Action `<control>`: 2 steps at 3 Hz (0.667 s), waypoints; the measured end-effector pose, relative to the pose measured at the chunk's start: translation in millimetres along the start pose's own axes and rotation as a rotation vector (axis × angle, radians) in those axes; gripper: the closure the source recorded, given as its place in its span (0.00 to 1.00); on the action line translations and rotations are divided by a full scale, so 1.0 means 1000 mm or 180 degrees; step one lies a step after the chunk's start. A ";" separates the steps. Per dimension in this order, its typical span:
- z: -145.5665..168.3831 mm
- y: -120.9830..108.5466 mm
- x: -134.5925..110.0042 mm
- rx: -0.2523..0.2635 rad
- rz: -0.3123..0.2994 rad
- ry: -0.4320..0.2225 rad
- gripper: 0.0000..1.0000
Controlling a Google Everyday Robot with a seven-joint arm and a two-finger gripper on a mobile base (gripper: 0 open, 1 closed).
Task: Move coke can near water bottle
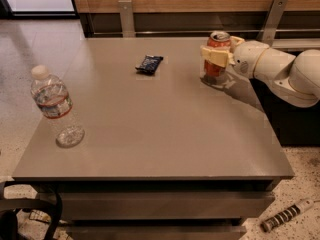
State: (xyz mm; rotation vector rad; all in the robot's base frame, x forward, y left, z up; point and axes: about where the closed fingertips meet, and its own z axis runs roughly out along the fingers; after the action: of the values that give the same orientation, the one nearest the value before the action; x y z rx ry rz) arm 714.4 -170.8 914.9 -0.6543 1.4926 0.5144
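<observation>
The coke can (pixel 214 72), orange-red with a silver top, is held upright just above the far right of the grey table (pixel 165 129). My gripper (pixel 218 47) reaches in from the right on a white arm (pixel 280 69). Its cream fingers (pixel 214 55) are closed around the can's upper half, one across the front and one behind. The water bottle (pixel 53 105), clear with a white cap and a red-and-white label, stands upright near the table's left front edge, far from the can.
A flat dark blue snack packet (pixel 149 63) lies at the table's far middle. A wooden wall with metal brackets (pixel 126 17) runs behind the table. A striped cylindrical object (pixel 287 215) lies on the floor at the lower right.
</observation>
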 end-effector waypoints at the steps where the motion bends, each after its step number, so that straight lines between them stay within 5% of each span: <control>1: -0.010 0.032 -0.025 -0.0019 -0.0177 -0.0076 1.00; 2: -0.020 0.072 -0.046 -0.0152 -0.0312 -0.0176 1.00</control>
State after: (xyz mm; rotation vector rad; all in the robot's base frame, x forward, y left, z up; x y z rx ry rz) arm 649.6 -127.8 955.4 -0.7412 1.3926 0.4900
